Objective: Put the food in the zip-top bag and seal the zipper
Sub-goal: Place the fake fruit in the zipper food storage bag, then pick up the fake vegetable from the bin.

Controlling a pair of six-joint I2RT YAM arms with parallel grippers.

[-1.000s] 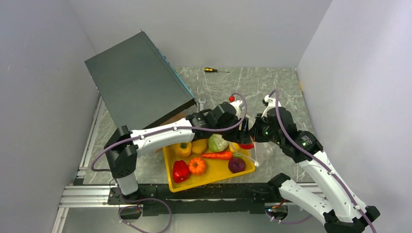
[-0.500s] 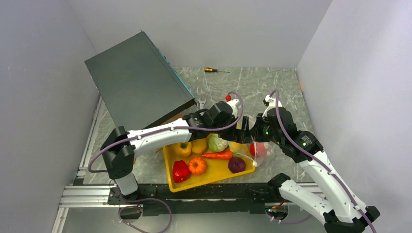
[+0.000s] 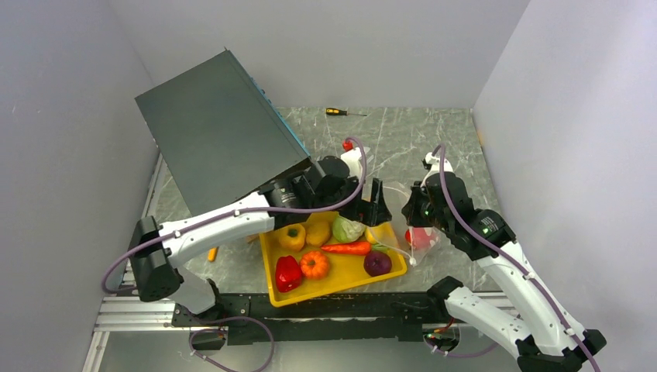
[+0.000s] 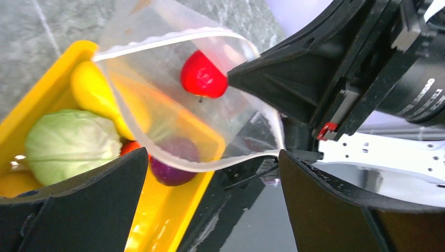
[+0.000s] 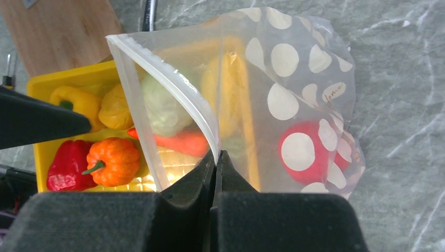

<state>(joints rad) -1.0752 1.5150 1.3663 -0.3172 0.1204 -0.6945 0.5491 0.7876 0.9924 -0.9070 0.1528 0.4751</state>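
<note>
- Nearest the arm bases: yellow tray [image 3: 345, 271] on the marble table [image 3: 434, 139], carrying most of the food.
- In the tray, front row: red pepper [image 3: 287, 273], orange pumpkin [image 3: 314, 264], purple onion [image 3: 377, 263].
- Behind them: carrot [image 3: 347, 248] lying flat, green cabbage [image 3: 348, 229], yellow pepper [image 3: 292, 236].
- Right gripper [image 5: 216, 155]: jaws pinched tight on the zip-top bag [image 5: 294, 94] at its mouth edge, gripping right at the zipper [image 5: 168, 79].
- Bag sits just off the tray's right side, its mouth gaping toward the left arm.
- One piece of food inside the bag: red tomato [image 5: 307, 152], down at the bottom, seen through the dotted plastic.
- Left gripper [image 4: 212, 155]: jaws spread wide, nothing between them, over the tray's far right corner, facing the bag's mouth.
- Wooden board [image 5: 63, 31] just beyond the tray's far edge.
- Far left: large dark box [image 3: 221, 128], tilted.
- Farthest back: screwdriver [image 3: 341, 112], near the rear wall.
</note>
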